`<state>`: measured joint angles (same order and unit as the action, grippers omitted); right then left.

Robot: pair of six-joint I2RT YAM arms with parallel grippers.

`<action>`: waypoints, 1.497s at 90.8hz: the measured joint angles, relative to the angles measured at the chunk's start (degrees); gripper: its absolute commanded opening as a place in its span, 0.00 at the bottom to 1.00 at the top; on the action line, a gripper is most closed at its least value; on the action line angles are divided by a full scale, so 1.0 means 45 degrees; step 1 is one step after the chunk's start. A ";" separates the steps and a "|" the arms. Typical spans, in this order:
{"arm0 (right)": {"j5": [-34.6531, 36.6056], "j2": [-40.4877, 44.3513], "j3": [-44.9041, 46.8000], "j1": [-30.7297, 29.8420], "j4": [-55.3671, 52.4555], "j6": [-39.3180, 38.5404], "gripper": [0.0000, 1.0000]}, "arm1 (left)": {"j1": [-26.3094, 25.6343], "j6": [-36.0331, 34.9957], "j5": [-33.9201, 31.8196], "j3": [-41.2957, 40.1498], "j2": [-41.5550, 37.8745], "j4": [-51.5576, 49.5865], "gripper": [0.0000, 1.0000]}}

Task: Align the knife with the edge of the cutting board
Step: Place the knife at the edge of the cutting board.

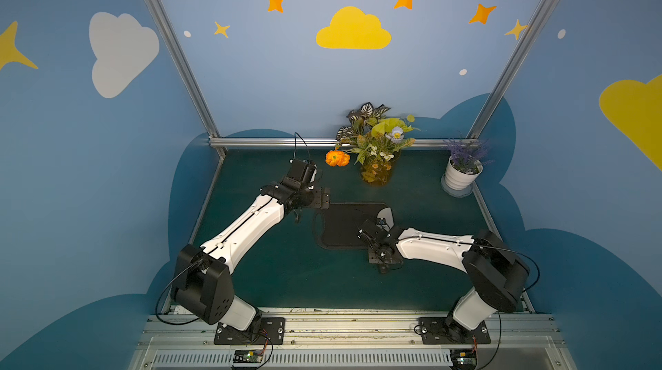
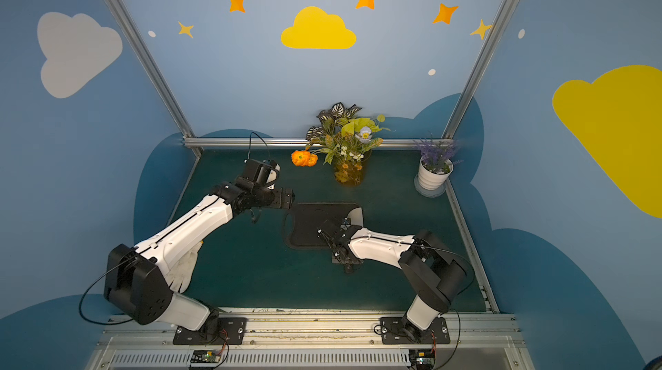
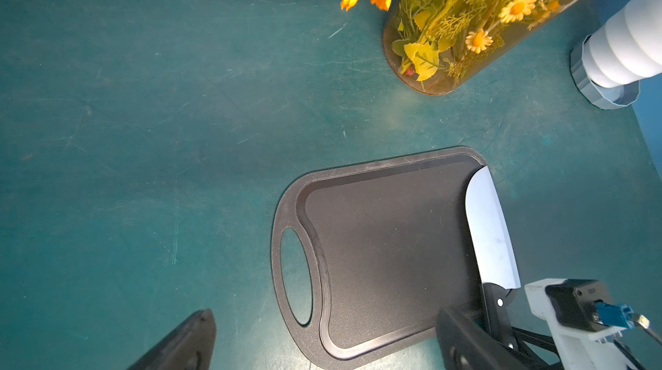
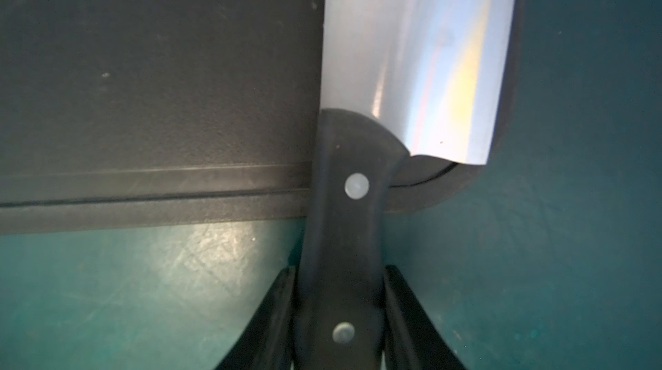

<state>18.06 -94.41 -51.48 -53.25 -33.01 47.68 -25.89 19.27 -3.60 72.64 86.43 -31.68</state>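
Left hand [image 1: 320,199] hovers released, fingers spread wide, just off the far corner at the hole end of the cutting board [image 3: 387,242]. Knife [image 3: 490,228] lies flat along the board's end opposite the hole, blade near parallel to that rim, handle overhanging the board's near edge above the tabletop [image 1: 272,278]. Right hand [image 4: 340,275] is clenched on the black handle. Flower vase [image 1: 376,171] and white plant pot [image 1: 460,176] stand beyond the board.
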 measured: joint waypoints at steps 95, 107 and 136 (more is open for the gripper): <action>0.0000 0.0185 0.0039 0.0170 -0.0437 -0.0413 0.66 | 0.0034 -0.0010 -0.0068 0.0000 0.0000 0.0000 1.00; -0.0058 0.0291 0.0044 0.0219 -0.0573 -0.0534 0.77 | 0.0058 -0.0010 -0.0068 0.0000 0.0000 0.0000 1.00; -0.0461 0.1083 -0.0024 0.0272 -0.0670 -0.1049 0.96 | 0.0141 -0.0029 -0.0112 0.0000 0.0000 0.0000 1.00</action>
<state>15.99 -89.54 -51.59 -52.03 -36.03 42.96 -25.26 19.14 -4.10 72.64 86.43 -31.68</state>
